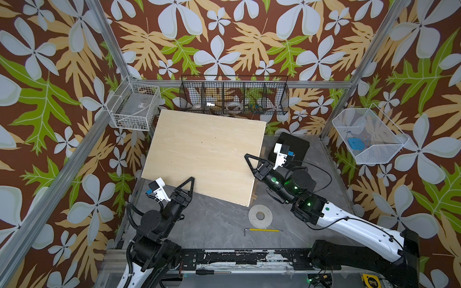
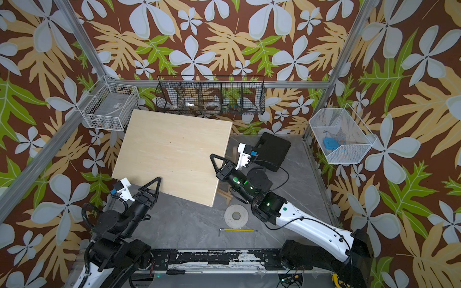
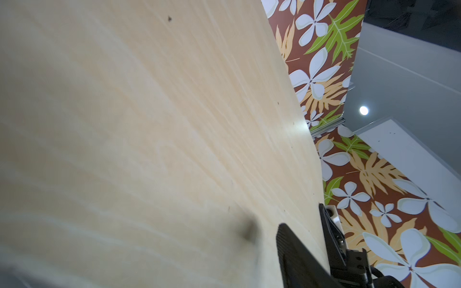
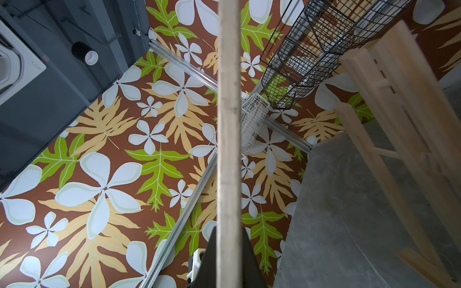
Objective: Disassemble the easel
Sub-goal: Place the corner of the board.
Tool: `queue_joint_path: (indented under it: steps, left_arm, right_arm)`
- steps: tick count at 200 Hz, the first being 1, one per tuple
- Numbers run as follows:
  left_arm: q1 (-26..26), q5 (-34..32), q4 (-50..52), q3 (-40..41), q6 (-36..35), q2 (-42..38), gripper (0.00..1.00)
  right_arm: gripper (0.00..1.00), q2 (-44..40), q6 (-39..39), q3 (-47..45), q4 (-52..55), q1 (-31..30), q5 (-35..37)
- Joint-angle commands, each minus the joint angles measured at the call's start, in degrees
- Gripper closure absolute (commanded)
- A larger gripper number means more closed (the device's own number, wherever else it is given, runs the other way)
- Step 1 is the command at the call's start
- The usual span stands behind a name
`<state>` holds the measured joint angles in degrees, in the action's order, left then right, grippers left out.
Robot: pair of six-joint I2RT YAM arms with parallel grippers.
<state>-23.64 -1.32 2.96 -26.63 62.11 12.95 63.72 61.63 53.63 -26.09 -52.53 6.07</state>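
The coming move turns on the plywood board [image 1: 204,152], which stands tilted over the bench [image 1: 219,224] between the arms and the easel [image 4: 389,104]. The easel sits under and behind the board's right-hand edge. In both top views only a few slat ends poke out past the near right corner. The right wrist view shows its legs and thin crossbars just beside that edge, with the legs running roughly along it.

The right tool [image 1: 249,159] is therefore the nearer one by far. It is closed on the board's right edge, and the strip of edge runs straight out from between its jaws. The left tool [image 1: 190,182] is at the board's near left edge, well apart from the easel, with the whole board in between. Its jaws stand apart, one finger across the board's face and one past the edge, and they appear to clamp nothing. By this reading the board has to come off or swing aside before either tool can reach a slat.

Counted:
- one easel
- one board
- two tools
- one flat round disc [image 1: 260,215] and one yellow-handled hex key [image 1: 263,230], lying on the bench near the right arm
- one black case [image 1: 296,145] beyond the right tool
- three wire baskets on the walls: white [image 1: 134,107], black [image 1: 234,94], and white mesh [image 1: 369,137]
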Motion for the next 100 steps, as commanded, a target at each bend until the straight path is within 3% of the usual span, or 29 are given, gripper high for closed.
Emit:
queue_joint_path:
  steps: [1, 53, 100]
  left_arm:
    - [0.08, -0.75, 4.92, -3.43, -7.44, 2.03, 0.32]
    - [0.08, -2.18, 15.55, -10.16, -15.31, 5.64, 0.28]
    - [0.02, -0.12, 17.76, -10.13, -15.53, 4.91, 0.27]
  right_arm:
    - [1.00, -0.16, -1.85, 2.26, -6.59, -0.03, 1.00]
    - [1.00, -0.73, -1.80, 2.19, -6.05, 0.69, 1.05]
    - [1.00, -2.02, -1.53, 1.99, -8.39, 3.40, 0.96]
